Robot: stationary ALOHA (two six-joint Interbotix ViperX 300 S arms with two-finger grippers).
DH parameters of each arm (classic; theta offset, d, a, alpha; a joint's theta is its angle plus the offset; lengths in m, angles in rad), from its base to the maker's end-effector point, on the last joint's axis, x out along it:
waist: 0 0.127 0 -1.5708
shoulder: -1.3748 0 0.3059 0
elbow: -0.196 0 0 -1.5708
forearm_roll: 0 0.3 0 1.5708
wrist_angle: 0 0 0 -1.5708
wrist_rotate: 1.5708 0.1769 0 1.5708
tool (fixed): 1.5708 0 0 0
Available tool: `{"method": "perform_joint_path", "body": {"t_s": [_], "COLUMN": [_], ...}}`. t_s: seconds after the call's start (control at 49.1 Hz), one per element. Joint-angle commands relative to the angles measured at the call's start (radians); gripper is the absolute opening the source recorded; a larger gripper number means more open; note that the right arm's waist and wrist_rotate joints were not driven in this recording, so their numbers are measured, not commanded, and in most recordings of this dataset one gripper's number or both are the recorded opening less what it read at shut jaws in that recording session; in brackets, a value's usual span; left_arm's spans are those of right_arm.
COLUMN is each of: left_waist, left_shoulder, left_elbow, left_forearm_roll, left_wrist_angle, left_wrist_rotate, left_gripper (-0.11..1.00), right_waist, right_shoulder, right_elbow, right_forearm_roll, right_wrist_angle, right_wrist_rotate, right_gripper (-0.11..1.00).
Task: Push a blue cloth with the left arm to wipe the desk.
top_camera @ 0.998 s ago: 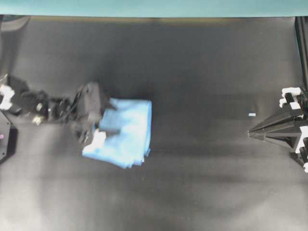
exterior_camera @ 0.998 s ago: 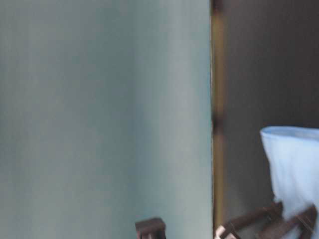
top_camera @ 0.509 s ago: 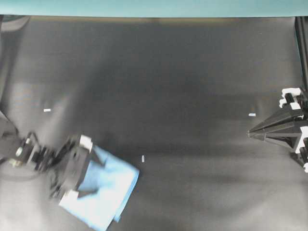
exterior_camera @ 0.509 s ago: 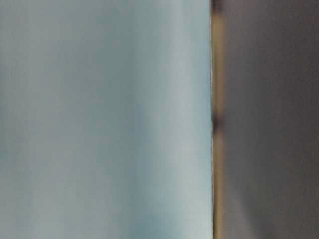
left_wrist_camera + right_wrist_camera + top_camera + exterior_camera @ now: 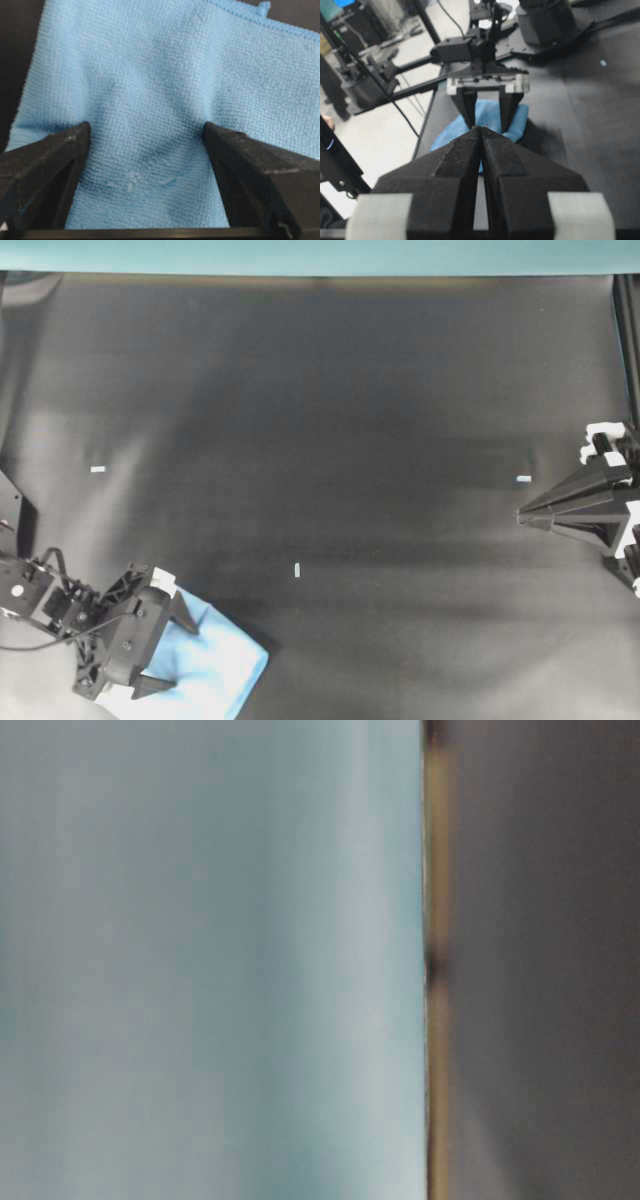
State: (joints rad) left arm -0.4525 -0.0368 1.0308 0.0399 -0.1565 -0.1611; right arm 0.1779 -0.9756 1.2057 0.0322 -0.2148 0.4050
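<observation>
Overhead view: the left arm (image 5: 45,602) reaches in from the left edge, and its left hand (image 5: 165,650) sits at the lower left corner of the table (image 5: 350,390) with both fingers spread wide and planted on the blue cloth (image 5: 215,670). The cloth lies flat under and just right of the fingers, partly cut off by the bottom edge of the picture. The right hand (image 5: 522,517) rests at the right edge, well apart from the cloth, its fingers pressed together into a point. Three small white tape marks (image 5: 297,570) show on the bare black surface.

Table-level view: only a blurred pale wall and a dark strip show; no cloth, no arm.

Left wrist view: the cloth (image 5: 165,100) fills the space between the two spread fingers (image 5: 45,165), its knit dimpled where they bear down. It looks soft, light and limp, likely to bunch or fold if shoved by an edge; pressing down on its middle with both fingers and dragging should suit it best.

Right wrist view: the right hand (image 5: 480,131) is shut tight, facing the left hand (image 5: 487,107) and cloth (image 5: 487,120) across the table.

A second ago the cloth and left hand were nearer the table's middle left; both have swept down toward the lower left corner, uncovering a tape mark. The right hand has not moved.
</observation>
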Motion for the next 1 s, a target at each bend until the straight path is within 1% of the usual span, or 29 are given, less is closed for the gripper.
{"method": "perform_joint_path", "body": {"t_s": [0.0, 0.224, 0.407, 0.713, 0.977], "left_waist": [-0.005, 0.017, 0.021, 0.054, 0.06], "left_shoulder": [-0.072, -0.216, -0.321, -0.417, -0.471], "left_elbow": [-0.005, -0.002, 0.028, 0.071, 0.104], "left_forearm_roll": [0.003, 0.003, 0.003, 0.003, 0.003], "left_wrist_angle": [-0.003, 0.003, 0.003, 0.003, 0.0], "left_wrist_rotate": [0.037, 0.087, 0.129, 0.138, 0.138], "left_gripper": [0.87, 0.86, 0.86, 0.86, 0.86], "right_waist": [0.0, 0.0, 0.0, 0.0, 0.0], "right_shoulder": [0.003, -0.009, -0.012, -0.012, -0.012], "right_elbow": [-0.008, -0.008, -0.002, 0.005, 0.031], "right_forearm_roll": [0.003, 0.003, 0.002, 0.003, 0.002], "right_wrist_angle": [-0.011, -0.008, -0.006, -0.012, -0.015], "right_wrist_rotate": [0.0, 0.0, -0.002, -0.002, 0.0], "right_gripper": [0.0, 0.0, 0.0, 0.0, 0.0]}}
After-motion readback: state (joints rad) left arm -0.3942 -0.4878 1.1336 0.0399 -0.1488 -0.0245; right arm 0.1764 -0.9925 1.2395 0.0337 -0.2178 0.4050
